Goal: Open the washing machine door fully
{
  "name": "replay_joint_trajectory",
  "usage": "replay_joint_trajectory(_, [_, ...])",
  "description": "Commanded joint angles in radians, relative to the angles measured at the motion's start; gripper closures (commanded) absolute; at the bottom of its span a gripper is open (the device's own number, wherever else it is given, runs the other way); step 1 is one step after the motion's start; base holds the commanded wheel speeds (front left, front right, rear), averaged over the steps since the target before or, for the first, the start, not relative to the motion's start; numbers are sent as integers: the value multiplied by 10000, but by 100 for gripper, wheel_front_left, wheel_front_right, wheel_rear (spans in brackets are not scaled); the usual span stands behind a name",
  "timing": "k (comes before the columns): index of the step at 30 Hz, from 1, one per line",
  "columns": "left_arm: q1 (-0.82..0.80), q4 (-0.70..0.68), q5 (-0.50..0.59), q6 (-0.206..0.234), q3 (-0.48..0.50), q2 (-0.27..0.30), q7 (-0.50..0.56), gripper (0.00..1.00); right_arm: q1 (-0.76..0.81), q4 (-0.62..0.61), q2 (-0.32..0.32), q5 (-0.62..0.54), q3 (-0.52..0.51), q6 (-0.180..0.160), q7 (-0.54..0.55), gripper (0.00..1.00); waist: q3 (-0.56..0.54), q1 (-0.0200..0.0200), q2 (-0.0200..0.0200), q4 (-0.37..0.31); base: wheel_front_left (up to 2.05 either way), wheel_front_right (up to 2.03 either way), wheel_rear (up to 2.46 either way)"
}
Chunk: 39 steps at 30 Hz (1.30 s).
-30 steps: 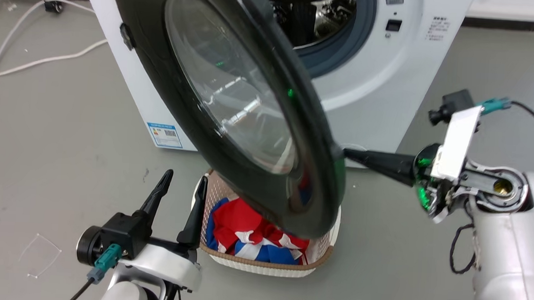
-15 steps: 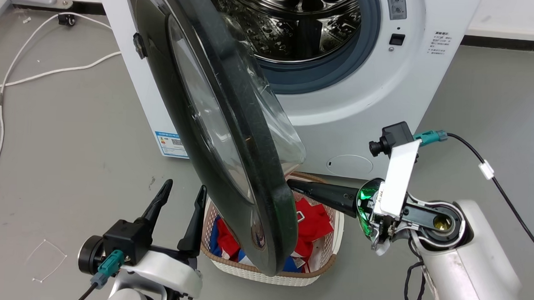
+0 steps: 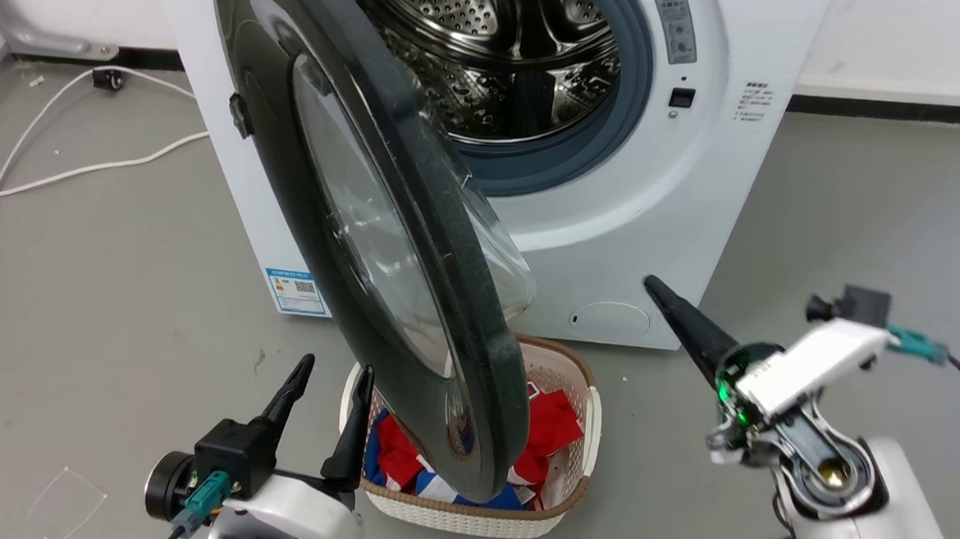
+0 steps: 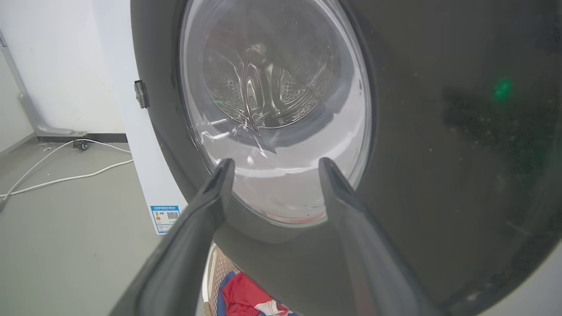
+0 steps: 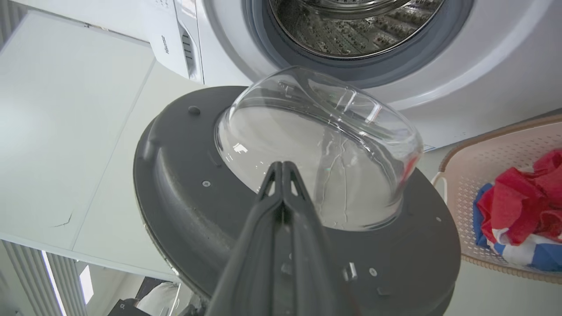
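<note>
Spread wide and gripping nothing, the left pincer (image 3: 335,366) is hovering beside the large round glossy black door (image 3: 382,248) with bulging clear glass window, which is standing swung out from the white washing machine (image 3: 698,190) above a cream woven plastic basket (image 3: 467,511) holding crumpled red, white and blue cloth (image 3: 550,425). Further right, the right pincer (image 3: 653,285) is hanging pressed closed, empty, clear of the door. "Hisense" lettering (image 5: 168,44) is showing on the machine's panel.

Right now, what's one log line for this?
washing machine door: stands open | right gripper: shut, apart from door | left gripper: open, empty
</note>
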Motion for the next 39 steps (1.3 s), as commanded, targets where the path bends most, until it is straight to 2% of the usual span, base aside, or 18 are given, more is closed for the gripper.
replay_joint_trajectory(1, [142,51,-55,35,15,-9,-23,0,487,-230,-50,-32,-205,29,-366,100,-143,1,0,-86,0,0,0])
replay_joint_trajectory(4, [205,65,-148,72,85,-32,-23,0,1283,-713,-232,-446,-593,29,-1265,100,-221,1,0,-173,0,0,0])
replay_joint_trajectory(5, [202,56,-151,91,101,-32,-23,0,1565,-872,-297,-657,-682,29,-1550,75,-231,1,0,-199,0,0,0])
replay_joint_trajectory(7, [231,51,-139,134,123,-16,-23,0,2084,-1164,-366,-1000,-883,29,-2157,0,-246,1,0,-257,0,0,0])
replay_joint_trajectory(10, [271,57,-173,172,162,-18,-23,0,2804,-1488,-359,-1653,-1245,29,-3088,0,-261,1,0,-338,0,0,0])
replay_joint_trajectory(12, [263,59,-175,207,205,15,-23,0,3138,-1638,-484,-2569,-1378,29,-3785,0,-258,1,0,-405,0,0,0])
replay_joint_trajectory(18, [210,22,-117,303,294,80,-23,0,3553,-2041,-644,-6818,-1887,27,-5544,0,-253,1,0,-547,0,0,0])
replay_joint_trajectory(22, [167,-42,-108,357,360,73,-23,0,3629,-2691,-364,-9609,-2353,27,-5782,0,-243,1,0,-586,0,0,0])
replay_joint_trajectory(26, [241,-90,-46,422,429,114,-23,0,3876,-3432,-206,-11569,-2146,26,-5437,0,-246,1,0,-666,0,0,0])
replay_joint_trajectory(31, [317,-101,10,438,439,149,-23,0,4363,-3767,-81,-12661,-1784,15,-5076,0,-264,1,0,-695,0,0,0])
replay_joint_trajectory(39, [380,-14,27,453,393,107,-23,0,4632,-3250,35,-12922,-1400,15,-5194,0,-310,1,0,-669,0,0,0])
